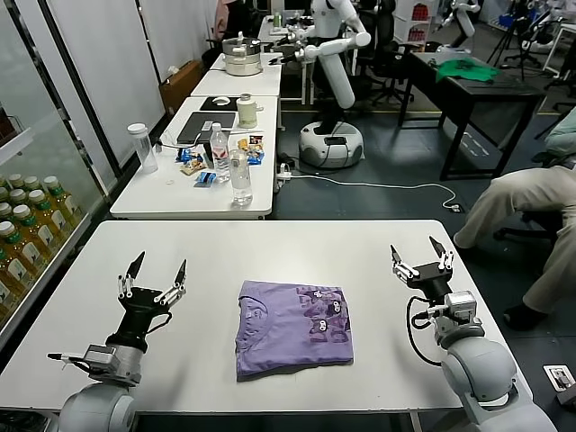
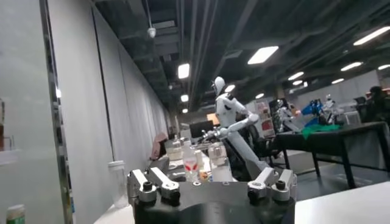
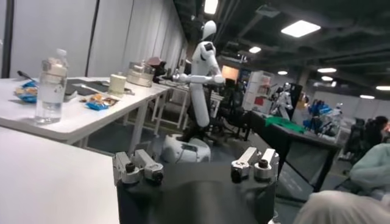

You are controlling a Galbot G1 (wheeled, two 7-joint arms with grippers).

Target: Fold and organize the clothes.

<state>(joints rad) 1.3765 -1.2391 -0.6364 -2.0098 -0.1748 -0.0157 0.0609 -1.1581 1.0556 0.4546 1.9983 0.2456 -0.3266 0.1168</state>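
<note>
- Jaws spread wide on both arms, nothing between them. Left gripper [image 1: 155,273] hangs over the worktop [image 1: 297,238] on the robot's left side; right gripper [image 1: 421,255] likewise on the right. Both sit well apart from the shirt.
- Both grippers point roughly level, forward over the worktop; each wrist view looks out across the room rather than down at the cloth.
- Purple T-shirt [image 1: 292,328] lies on the worktop midway between the two arms, toward the near edge.
- Shirt is a compact, roughly square packet. No sleeves stick out; edges look doubled over. Darker printed graphic [image 1: 321,318] faces up on the right half, and the neck opening [image 1: 254,312] shows toward the left.
- Near edge of the packet runs a little uneven and one corner sags outward, so the fold is tidy but not crisp.
- Judgement: folding appears finished. With both arms clear and empty, the task looks at or very near its end.
- Possibly left: squaring the packet or shifting it to a set place. No bin, stack or marked spot is visible on this worktop, so I cannot tell whether any move is needed.
- Second table [image 1: 193,193] behind holds bottles and snacks, not part of the job.
</note>
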